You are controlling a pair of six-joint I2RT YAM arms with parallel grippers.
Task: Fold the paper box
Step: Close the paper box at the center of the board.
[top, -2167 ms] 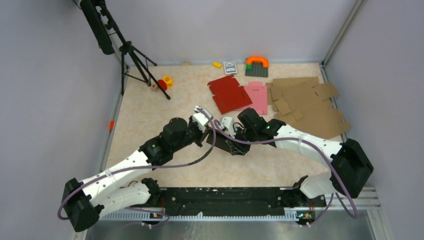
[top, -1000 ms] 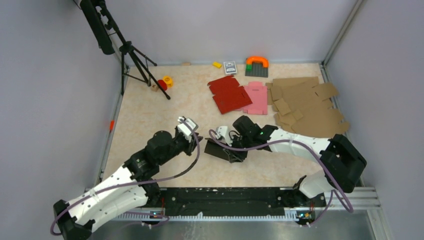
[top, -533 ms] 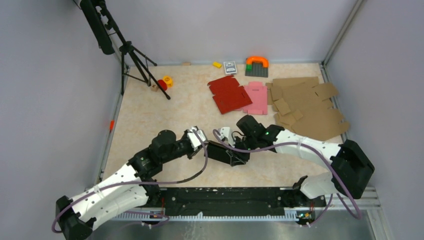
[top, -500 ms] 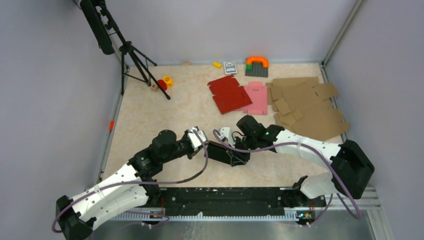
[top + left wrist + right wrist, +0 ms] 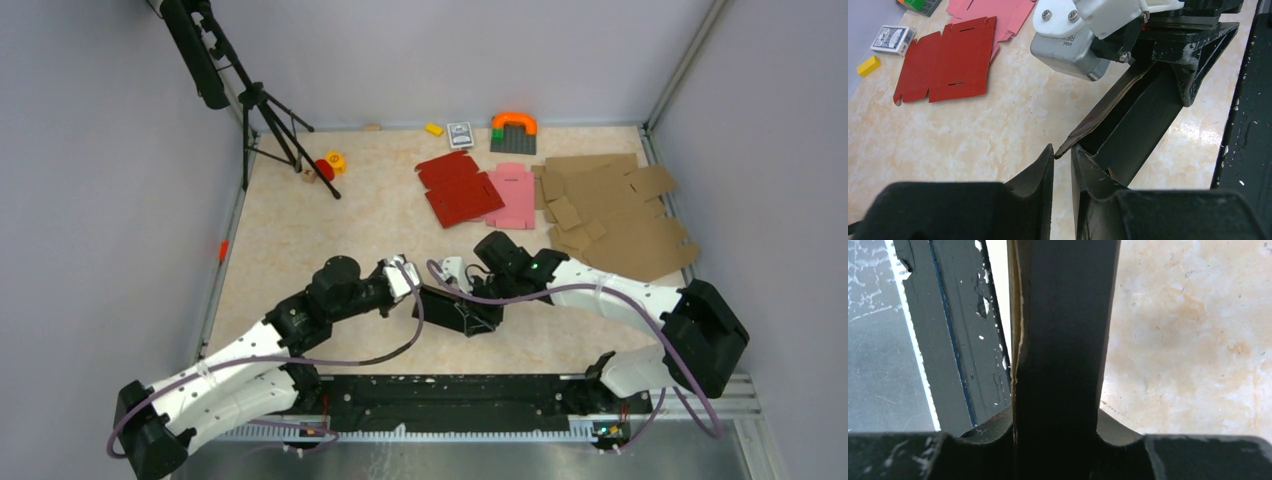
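Black box: the paper box (image 5: 452, 306) is partly folded into a long open shape. It sits in the near middle of the table (image 5: 320, 230), toward 6 o'clock, between the two arms.
Box close up: in the left wrist view the paper box (image 5: 1135, 122) has one thin flap that sticks out toward the camera.
Right gripper: the right gripper (image 5: 472, 304) comes in from 2 o'clock and squeezes the box. In its own view the wall of the box (image 5: 1063, 340) stands pinched between the fingers (image 5: 973, 452).
Left gripper: the left gripper (image 5: 412, 292) is at the box's 9 o'clock. Its fingers (image 5: 1038, 172) are almost together, with a thin gap. The flap corner is right at the tips. I cannot tell if it is pinched.
In the way: the right wrist and a purple cable (image 5: 445, 280) cover part of the box from above.
Red blank: the red blank (image 5: 458, 190) lies flat at 12 o'clock from the box, well apart.
Pink blank: the pink blank (image 5: 512, 195) touches the red one, at 1 o'clock.
Brown cardboard: a pile of brown cardboard (image 5: 610, 215) is at 2 o'clock.
Far edge: a card pack (image 5: 460, 133), a yellow block (image 5: 434, 129) and an orange arch (image 5: 514, 123).
Far left: a black tripod (image 5: 265, 110) at 10 o'clock.
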